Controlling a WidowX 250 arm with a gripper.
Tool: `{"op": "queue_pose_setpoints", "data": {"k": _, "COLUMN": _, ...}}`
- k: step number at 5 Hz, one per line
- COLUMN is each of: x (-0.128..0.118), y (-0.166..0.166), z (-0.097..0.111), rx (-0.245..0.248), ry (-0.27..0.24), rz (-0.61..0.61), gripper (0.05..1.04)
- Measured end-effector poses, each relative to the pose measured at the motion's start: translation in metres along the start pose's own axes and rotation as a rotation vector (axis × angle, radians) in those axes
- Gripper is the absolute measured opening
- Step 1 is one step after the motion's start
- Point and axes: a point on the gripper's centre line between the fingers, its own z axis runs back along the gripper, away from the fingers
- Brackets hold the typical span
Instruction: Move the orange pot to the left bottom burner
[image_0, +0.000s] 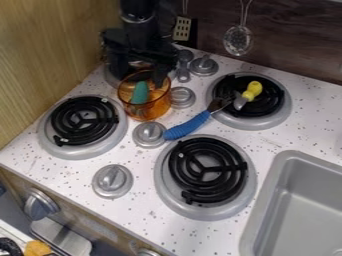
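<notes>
From my remote seat I see the black two-finger pincer (140, 72) over the upper left of the worktop (150, 172), released, its fingers spread at the far rim of the transparent orange pot (155, 108). I can't tell whether they touch it. The pot, a teal object (139, 93) inside, sits between the black-coiled left burner (83, 120) and a silver knob (182, 97). A tool with a ribbed blue handle (188, 126) leans towards the right burner (270, 97), where a yellow-handled tool (252, 91) lies. Nearest me is the bottom burner (208, 170), left of the grey sink (294, 210).
</notes>
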Motion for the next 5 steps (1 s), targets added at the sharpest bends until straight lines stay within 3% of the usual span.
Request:
{"op": "queue_pose_setpoints", "data": {"k": 1, "x": 0.009, "y": -0.007, "z": -0.018, "rx": -0.017, "ry": -0.025, "rz": 0.001, "gripper": 1.001}}
{"op": "queue_pose_setpoints", "data": {"k": 2, "x": 0.014, "y": -0.013, "z": -0.024, "rx": -0.058, "ry": -0.042, "rz": -0.008, "gripper": 1.001}}
{"op": "queue_pose_setpoints", "data": {"k": 3, "x": 0.019, "y": -0.014, "z": -0.024, "rx": -0.067, "ry": -0.053, "rz": -0.001, "gripper": 1.001}}
{"op": "queue_pose_setpoints", "data": {"k": 4, "x": 0.023, "y": -0.021, "z": -0.034, "rx": -0.095, "ry": -0.039, "rz": -0.026, "gripper": 1.001}}
{"op": "queue_pose_setpoints", "data": {"k": 5, "x": 0.025, "y": -0.017, "z": -0.054, "rx": -0.121, "ry": 0.025, "rz": -0.056, "gripper": 1.001}}
